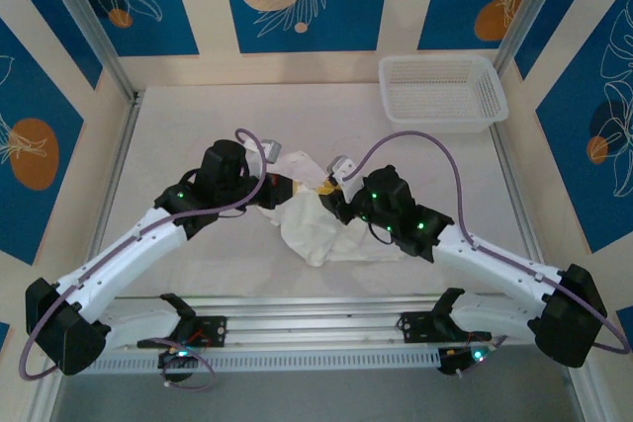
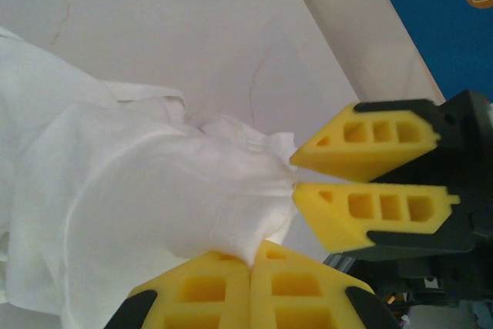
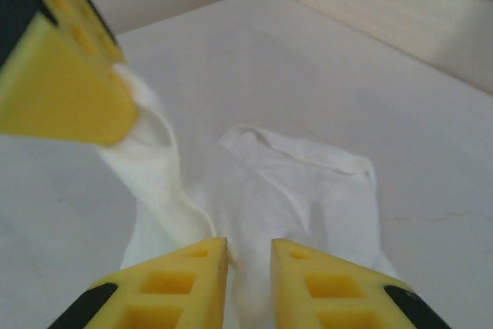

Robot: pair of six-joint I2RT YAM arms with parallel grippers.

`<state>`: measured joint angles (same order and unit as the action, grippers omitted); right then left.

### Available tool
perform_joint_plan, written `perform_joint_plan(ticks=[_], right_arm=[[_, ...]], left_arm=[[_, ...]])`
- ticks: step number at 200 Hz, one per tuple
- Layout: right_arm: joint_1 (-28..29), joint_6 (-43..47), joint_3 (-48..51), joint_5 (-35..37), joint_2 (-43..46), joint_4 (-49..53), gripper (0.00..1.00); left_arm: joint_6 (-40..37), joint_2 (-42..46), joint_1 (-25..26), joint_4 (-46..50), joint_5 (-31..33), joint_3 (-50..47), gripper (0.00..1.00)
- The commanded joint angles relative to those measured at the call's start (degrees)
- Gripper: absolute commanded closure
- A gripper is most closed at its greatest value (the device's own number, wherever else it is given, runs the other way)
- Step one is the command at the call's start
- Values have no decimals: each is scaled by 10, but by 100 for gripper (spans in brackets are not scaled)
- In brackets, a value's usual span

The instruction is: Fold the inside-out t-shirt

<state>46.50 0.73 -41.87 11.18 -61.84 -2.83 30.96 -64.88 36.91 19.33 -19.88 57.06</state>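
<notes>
The inside-out t-shirt point(image 1: 318, 222) lies bunched in a white wrinkly heap at the middle of the table, between my two grippers. My left gripper point(image 2: 252, 256) is shut on a peak of its cloth point(image 2: 154, 198), which is drawn up from the heap; from above the left gripper point(image 1: 289, 188) sits at the heap's upper left. My right gripper point(image 3: 249, 256) is open by a narrow gap, with a fold of the shirt point(image 3: 308, 190) lying between its fingertips. In the left wrist view the right gripper point(image 2: 293, 173) has its tips right at the cloth's edge.
A white mesh basket point(image 1: 442, 91) stands at the back right of the table point(image 1: 198, 126). Aluminium rails run along both sides and the near edge. Both arms meet over the heap, their fingers a short way apart.
</notes>
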Motion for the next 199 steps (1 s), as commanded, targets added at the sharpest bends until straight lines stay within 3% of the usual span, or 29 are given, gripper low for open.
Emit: perform_joint_plan(ticks=[1,15,47,75,86,116,127,142,171,199], right_arm=[[-4,-17,4,-42,-12,20,76],[-4,-16,-4,-47,-28,9,68],[-10,-15,-29,-63,-68,11,66],[-10,-17,-30,-92,-77,5,56],[-10,-24,-30,-78,-76,4,63],[-11,-39,-38,-10,-60,29,100],[-12,-48,-42,-40,-37,47,100],[-24,-86,-52,-133,3,76,100],[-66,-203,-58,-304,40,61,100],[-70,-242,-71,-321,25,54,100]], left_arm=[[-12,12,-5,3,-7,15,100],[-13,13,-5,5,-6,15,100],[-13,21,-5,10,1,9,100],[-16,22,-5,15,7,9,100],[-18,20,-5,16,6,10,100],[-41,15,-7,38,29,17,100],[-73,8,-11,71,77,23,100],[-116,-20,-33,108,153,22,100],[-153,-73,-67,96,187,9,100],[-148,-62,-69,85,180,9,75]])
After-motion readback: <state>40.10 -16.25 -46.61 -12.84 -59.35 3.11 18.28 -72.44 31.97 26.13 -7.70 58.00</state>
